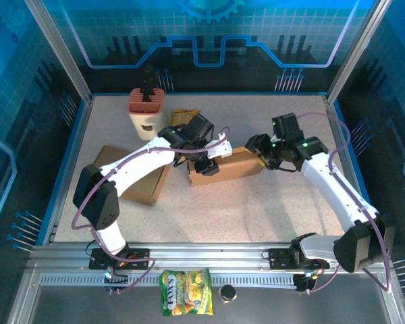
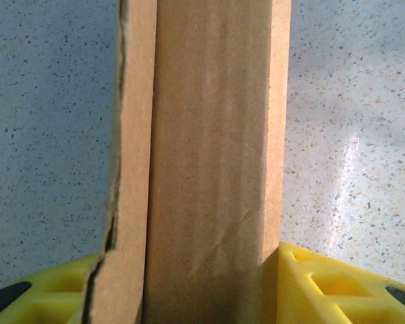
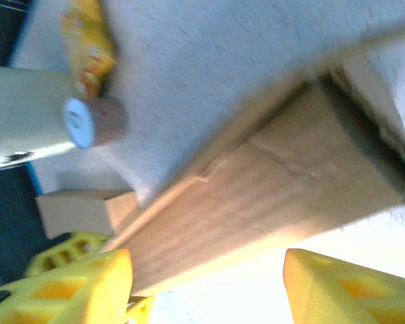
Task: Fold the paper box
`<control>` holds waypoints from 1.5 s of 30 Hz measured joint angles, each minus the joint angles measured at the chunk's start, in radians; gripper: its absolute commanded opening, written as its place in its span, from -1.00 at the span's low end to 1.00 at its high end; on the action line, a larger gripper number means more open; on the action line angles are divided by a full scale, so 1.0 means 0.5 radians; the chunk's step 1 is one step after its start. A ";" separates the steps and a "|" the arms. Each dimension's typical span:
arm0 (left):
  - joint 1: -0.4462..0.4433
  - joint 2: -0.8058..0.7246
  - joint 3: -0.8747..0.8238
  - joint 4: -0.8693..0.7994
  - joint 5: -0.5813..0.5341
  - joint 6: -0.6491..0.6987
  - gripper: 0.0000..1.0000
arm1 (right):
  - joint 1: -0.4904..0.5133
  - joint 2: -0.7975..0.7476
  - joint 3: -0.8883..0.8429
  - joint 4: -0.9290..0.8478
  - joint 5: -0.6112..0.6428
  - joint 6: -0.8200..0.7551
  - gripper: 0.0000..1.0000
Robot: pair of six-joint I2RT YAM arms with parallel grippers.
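The paper box [image 1: 227, 166] is a long brown cardboard carton lying across the middle of the table. My left gripper [image 1: 206, 164] is at its left end. In the left wrist view the box [image 2: 209, 155] stands between the yellow fingers [image 2: 324, 287], and the left gripper [image 2: 189, 287] is closing on it, with a loose flap [image 2: 131, 169] covering the left finger. My right gripper [image 1: 258, 150] is at the box's right end. It is open [image 3: 206, 287]: the box [image 3: 270, 196] lies against the left finger [image 3: 74, 290], with bare table before the right one.
A second, flat cardboard box [image 1: 131, 177] lies under the left arm. A cream container with a pink top [image 1: 146, 111] and a yellow packet [image 1: 185, 116] stand at the back. A snack bag [image 1: 185, 302] and a small dark object [image 1: 227, 292] sit in front of the rail.
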 measured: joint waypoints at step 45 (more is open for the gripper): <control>0.085 0.013 0.094 -0.307 0.273 0.121 -0.15 | -0.509 0.079 -0.032 -0.170 -0.467 -2.020 -0.36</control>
